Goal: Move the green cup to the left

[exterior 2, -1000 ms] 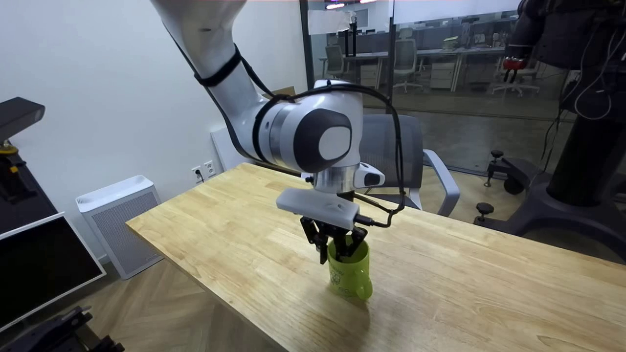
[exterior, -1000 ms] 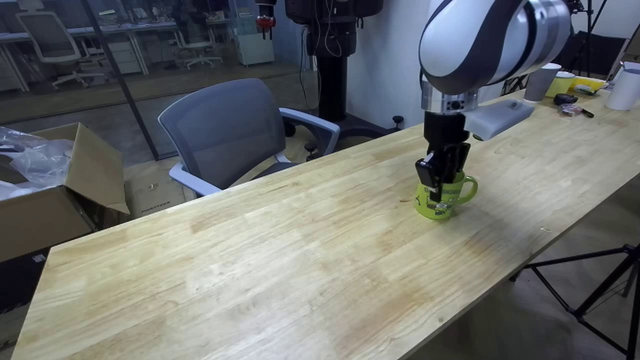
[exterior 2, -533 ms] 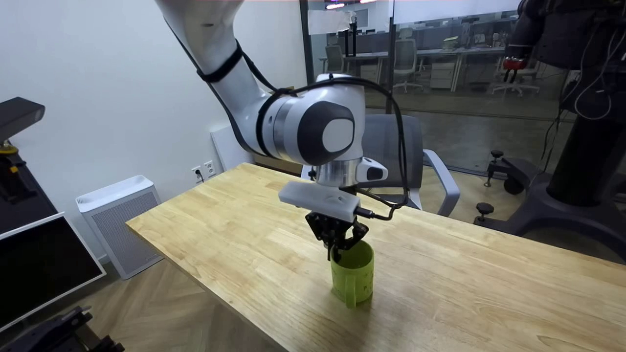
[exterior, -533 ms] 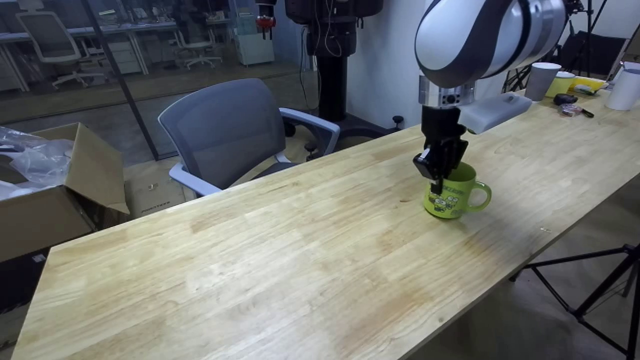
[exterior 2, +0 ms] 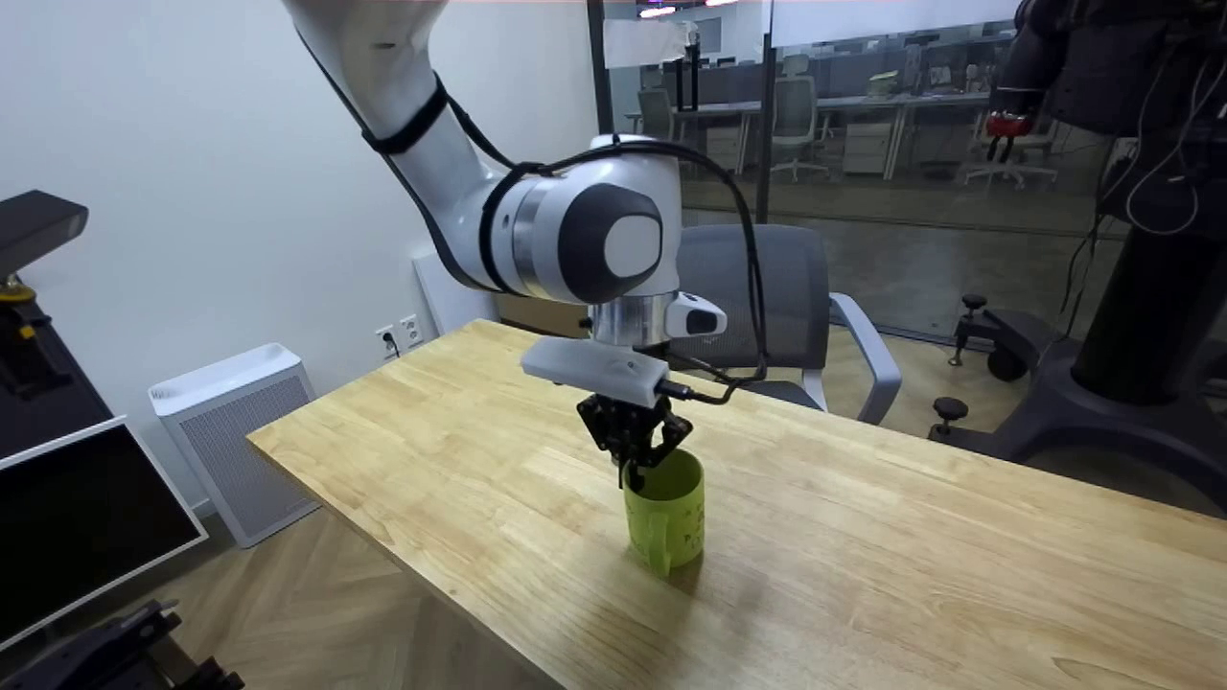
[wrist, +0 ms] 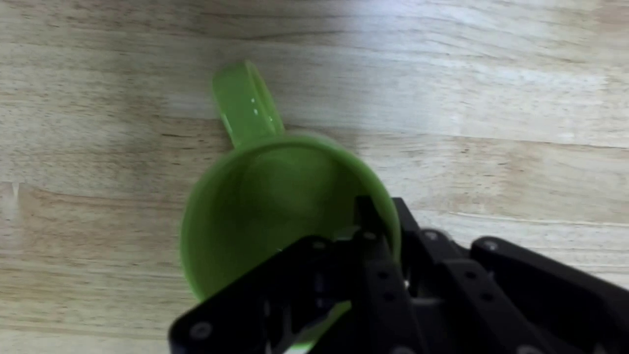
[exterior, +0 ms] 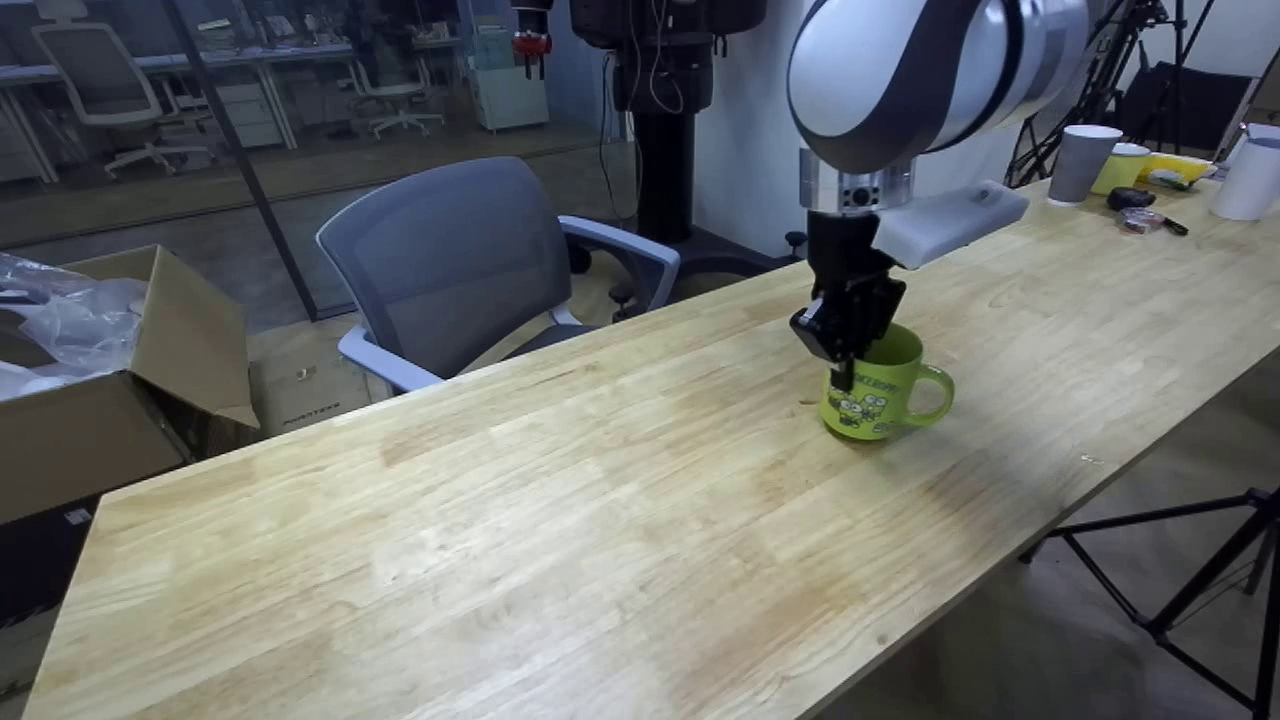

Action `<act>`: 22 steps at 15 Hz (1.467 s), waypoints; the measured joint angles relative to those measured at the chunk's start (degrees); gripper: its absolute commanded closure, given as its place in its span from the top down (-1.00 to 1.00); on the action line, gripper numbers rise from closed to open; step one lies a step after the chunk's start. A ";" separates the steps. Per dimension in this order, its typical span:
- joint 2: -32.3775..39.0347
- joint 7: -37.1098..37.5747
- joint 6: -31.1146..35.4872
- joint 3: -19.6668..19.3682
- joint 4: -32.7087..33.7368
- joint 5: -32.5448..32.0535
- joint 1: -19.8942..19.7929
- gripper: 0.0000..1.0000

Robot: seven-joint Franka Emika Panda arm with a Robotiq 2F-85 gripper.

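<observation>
The fingers (wrist: 366, 214), wider a moment ago, now pinch tight on a wall of the green cup (exterior: 872, 402), one inside. The cup, upright diagonally across the counter (exterior: 500, 550) from the chair (exterior: 455, 250), edges nearer it; the leftward carry seems begun.

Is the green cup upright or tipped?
Upright: both exterior views show the green cup mouth up, base down, fingers gripping its rim.

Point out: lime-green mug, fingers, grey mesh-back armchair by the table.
Lime-green mug (exterior: 878, 397): in an exterior view, on its printed outer wall.
Fingers (wrist: 367, 216): in the wrist view, on the tip inside the mug.
Grey mesh-back armchair (exterior: 462, 265): in an exterior view, on its backrest.
</observation>
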 measured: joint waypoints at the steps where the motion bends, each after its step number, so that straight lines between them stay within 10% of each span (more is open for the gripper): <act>1: 0.00 0.60 -0.01 0.21 -0.05 0.00 0.88 -0.95; 22: 0.41 5.53 0.58 1.85 -1.61 -0.05 8.82 -0.95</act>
